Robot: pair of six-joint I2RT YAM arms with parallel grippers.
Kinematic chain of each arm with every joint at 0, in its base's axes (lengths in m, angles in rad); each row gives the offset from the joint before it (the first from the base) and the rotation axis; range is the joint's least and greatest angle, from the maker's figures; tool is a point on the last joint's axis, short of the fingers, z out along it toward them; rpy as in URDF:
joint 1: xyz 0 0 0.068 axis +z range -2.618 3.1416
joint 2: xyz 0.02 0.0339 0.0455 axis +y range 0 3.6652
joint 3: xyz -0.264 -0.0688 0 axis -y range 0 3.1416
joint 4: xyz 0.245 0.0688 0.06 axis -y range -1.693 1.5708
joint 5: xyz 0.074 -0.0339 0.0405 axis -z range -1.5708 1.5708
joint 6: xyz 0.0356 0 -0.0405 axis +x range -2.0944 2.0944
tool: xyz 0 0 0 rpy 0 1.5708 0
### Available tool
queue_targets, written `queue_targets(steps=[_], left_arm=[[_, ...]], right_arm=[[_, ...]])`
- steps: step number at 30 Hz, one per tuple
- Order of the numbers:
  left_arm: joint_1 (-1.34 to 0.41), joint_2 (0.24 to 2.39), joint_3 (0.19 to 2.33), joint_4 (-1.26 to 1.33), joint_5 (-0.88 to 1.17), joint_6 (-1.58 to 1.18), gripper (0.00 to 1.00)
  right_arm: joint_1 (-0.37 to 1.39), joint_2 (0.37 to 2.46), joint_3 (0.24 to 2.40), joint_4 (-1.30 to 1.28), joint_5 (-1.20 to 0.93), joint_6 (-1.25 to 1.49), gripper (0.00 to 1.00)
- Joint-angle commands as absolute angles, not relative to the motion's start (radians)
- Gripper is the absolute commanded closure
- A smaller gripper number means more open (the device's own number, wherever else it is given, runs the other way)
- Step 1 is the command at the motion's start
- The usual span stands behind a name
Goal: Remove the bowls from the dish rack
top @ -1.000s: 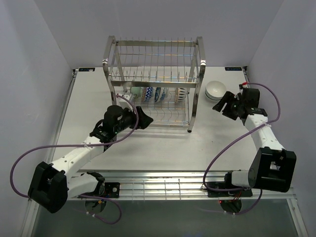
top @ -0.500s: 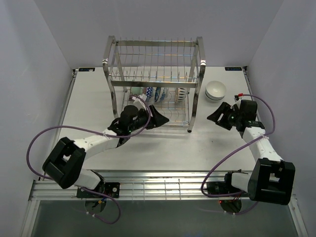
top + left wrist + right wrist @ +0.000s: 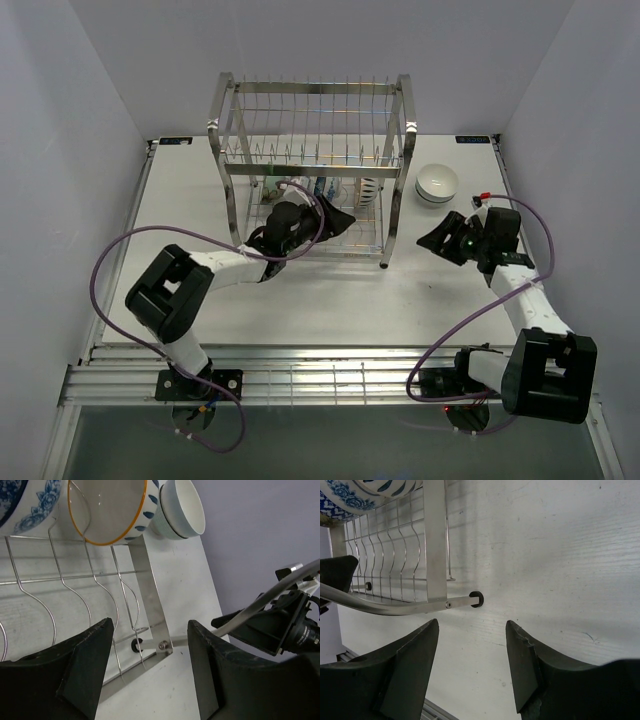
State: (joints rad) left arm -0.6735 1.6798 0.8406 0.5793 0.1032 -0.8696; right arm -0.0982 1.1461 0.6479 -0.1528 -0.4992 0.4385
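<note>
The tall two-tier dish rack of shiny steel wire [image 3: 340,170] stands at the back of the white table [image 3: 330,300]. The bowls that are in it stand on edge in a row on the lower tier. The left wrist view shows two of them: a blue-and-white flowered bowl [image 3: 25,502] and a bowl with an orange rim and blue marks [image 3: 107,510], each one touching or almost touching its neighbour. A small stack of white round bowls [image 3: 437,183] sits on the table just right of the rack.

The left gripper [image 3: 335,218] is at the front of the lower tier, with its jaws spread and nothing between them. The right gripper [image 3: 440,240] hangs over the table near the black foot [image 3: 476,599] at the right front corner of the rack, and its jaws are also spread and empty.

I think the first danger is the thin divider bars [image 3: 90,580]. A finger that goes in at a wrong angle can hook a wire and drag the whole rack, which looks light. Second, the bowls stand so close that closing on one rim can push the next bowl, and it may roll out and fall. Glazed ceramic is probably slippery too, so a grip on the edge alone can slide during the lift. Last, both arms are near the same corner, so they can hit each other if they move together.
</note>
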Motion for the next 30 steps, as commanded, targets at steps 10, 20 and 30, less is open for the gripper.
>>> queue_targets(steps=[10, 20, 30], left_arm=[[-0.676, 1.859, 1.003, 0.729, 0.034, -0.861, 0.36], [-0.658, 1.988, 1.161, 0.729, 0.038, -0.808, 0.35], [-0.643, 2.085, 1.295, 0.689, 0.049, -0.781, 0.34]], right_arm=[[-0.104, 1.152, 0.580, -0.068, -0.569, 0.449, 0.41], [-0.104, 1.172, 0.572, -0.025, -0.632, 0.479, 0.42], [-0.104, 1.207, 0.564, -0.012, -0.637, 0.465, 0.42]])
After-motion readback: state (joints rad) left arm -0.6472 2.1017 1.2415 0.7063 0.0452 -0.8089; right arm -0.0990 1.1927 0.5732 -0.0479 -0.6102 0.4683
